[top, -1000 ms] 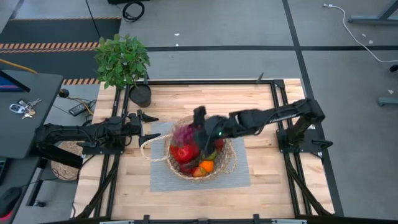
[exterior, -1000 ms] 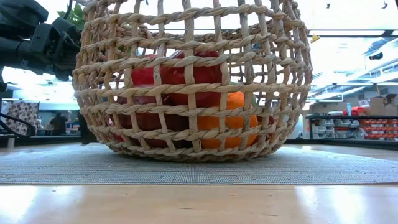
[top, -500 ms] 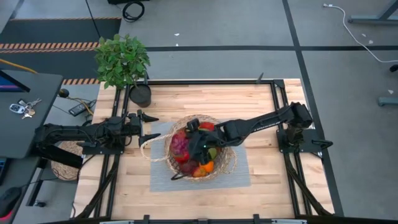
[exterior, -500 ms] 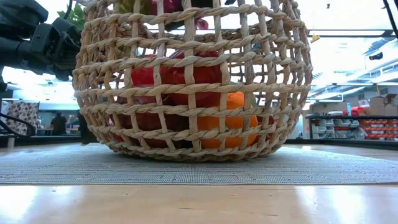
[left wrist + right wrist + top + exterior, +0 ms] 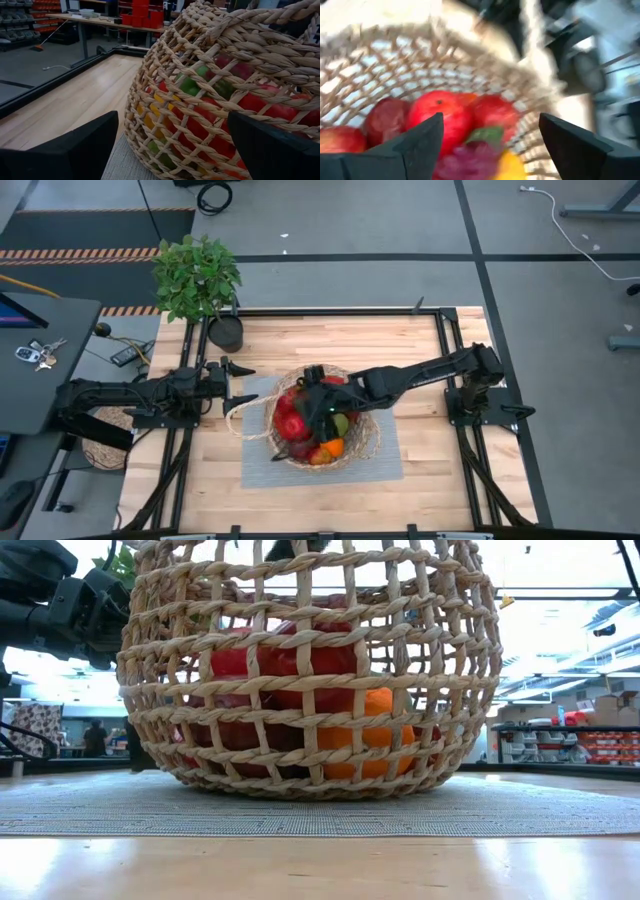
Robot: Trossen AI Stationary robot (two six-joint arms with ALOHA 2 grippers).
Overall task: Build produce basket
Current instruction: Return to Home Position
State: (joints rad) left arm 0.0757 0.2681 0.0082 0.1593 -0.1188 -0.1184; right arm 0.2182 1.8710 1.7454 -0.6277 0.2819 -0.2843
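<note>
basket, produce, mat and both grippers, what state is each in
basket: upright, loaded.
produce: piled inside the basket, none held.
mat: flat under the basket.
right gripper: jaws open, empty, over the basket.
left gripper: jaws open, empty, beside the basket.

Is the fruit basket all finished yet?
Nearly. The produce is piled in the basket, grapes included. Nothing is held: the right gripper hangs open over it, the left gripper waits open beside it. Left: pulling the arms away.
</note>
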